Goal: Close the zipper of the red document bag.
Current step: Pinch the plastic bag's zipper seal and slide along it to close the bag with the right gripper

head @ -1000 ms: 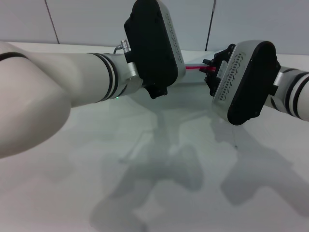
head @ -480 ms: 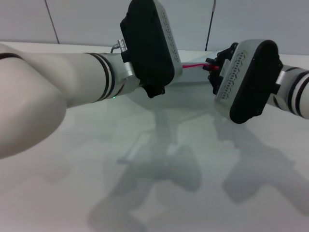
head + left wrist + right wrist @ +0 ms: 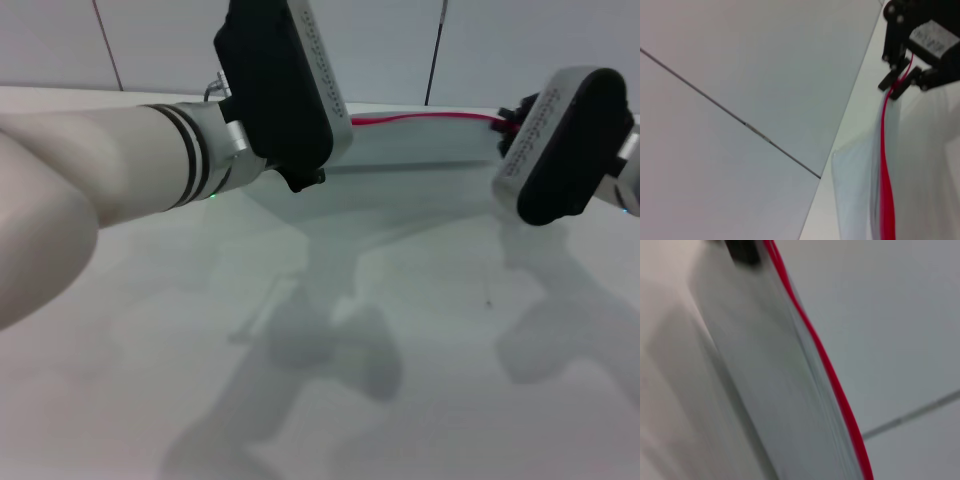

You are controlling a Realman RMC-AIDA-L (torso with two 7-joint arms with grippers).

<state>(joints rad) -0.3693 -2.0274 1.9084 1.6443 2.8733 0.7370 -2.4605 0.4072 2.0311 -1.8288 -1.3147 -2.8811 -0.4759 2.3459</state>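
The red document bag [image 3: 420,155] hangs as a translucent sheet above the table, stretched between my two grippers. Its zipper [image 3: 425,118] runs as a thin red strip along the top edge. My left gripper [image 3: 285,90] is at the bag's left end, and its black body hides the fingers in the head view. The right wrist view shows a dark finger [image 3: 742,251] at the bag's [image 3: 755,365] end beside the zipper [image 3: 825,365]. My right gripper [image 3: 510,120] is at the strip's right end. In the left wrist view it [image 3: 897,87] is pinched shut on the zipper [image 3: 885,175].
A pale table [image 3: 300,380] lies under both arms, marked with their shadows. Behind it stands a grey panelled wall [image 3: 520,50] with dark seams.
My right gripper has slid right along the zipper, away from the left gripper, and a much longer stretch of red strip now shows between them. My left gripper shifted left and up.
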